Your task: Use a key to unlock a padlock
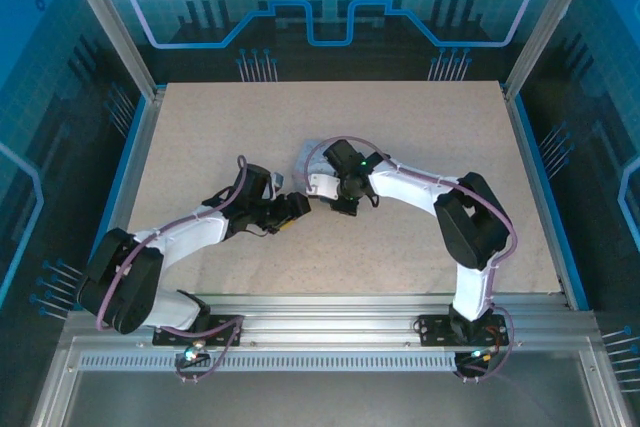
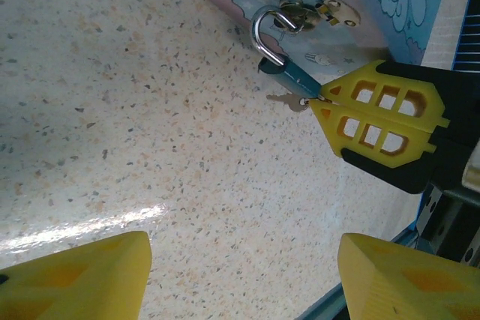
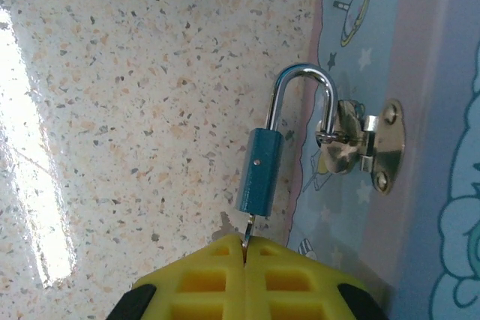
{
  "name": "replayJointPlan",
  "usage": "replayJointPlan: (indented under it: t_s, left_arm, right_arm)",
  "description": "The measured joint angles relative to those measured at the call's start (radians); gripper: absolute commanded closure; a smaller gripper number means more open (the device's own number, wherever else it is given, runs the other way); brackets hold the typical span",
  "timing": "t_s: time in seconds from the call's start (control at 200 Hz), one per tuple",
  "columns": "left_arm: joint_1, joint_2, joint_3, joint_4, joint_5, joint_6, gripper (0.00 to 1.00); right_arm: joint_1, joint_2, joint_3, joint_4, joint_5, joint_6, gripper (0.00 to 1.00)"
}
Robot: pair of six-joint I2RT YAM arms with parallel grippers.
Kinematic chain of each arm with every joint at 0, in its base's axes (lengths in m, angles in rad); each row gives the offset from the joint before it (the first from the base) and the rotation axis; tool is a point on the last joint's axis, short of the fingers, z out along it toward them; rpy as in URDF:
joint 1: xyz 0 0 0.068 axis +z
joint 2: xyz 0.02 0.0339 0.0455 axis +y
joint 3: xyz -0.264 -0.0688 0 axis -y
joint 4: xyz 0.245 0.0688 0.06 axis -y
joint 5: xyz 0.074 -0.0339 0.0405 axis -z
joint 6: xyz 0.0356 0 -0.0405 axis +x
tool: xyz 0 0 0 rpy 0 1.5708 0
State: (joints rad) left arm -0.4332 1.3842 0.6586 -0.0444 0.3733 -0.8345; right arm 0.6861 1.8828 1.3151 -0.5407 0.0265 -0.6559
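Note:
The padlock (image 3: 259, 172) is small, with a dark teal-blue body and a silver shackle, and it hangs through the metal hasp (image 3: 364, 144) on the tin's side. In the left wrist view the padlock (image 2: 288, 73) slants towards the right gripper's yellow fingers (image 2: 375, 118). My right gripper (image 3: 245, 243) is shut on the thin silvery key (image 3: 247, 226), whose blade enters the bottom of the lock body. My left gripper (image 2: 244, 243) is open above bare table a short way from the lock, with nothing between its fingers. From above, both grippers meet mid-table, left (image 1: 295, 207) and right (image 1: 343, 202).
The pale blue cartoon-printed tin (image 3: 420, 73) lies against the padlock on the speckled tabletop (image 2: 150, 110). A second small pale key shape (image 2: 285, 100) lies on the table beside the lock body. Blue-edged enclosure walls (image 1: 130, 147) ring the table.

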Motion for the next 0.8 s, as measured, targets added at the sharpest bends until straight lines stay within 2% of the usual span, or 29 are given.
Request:
replayJointPlan:
  t_s: [0.545,0.8]
  left_arm:
    - [0.002,-0.032,-0.005,-0.027,-0.003,0.003,0.32]
    - [0.005,-0.045,-0.005,-0.036,-0.003,0.004,0.32]
  right_arm:
    - [0.005,0.003,0.002,0.04,-0.001,-0.008,1.0]
    - [0.007,0.006,0.026,0.055,-0.042,-0.019,1.0]
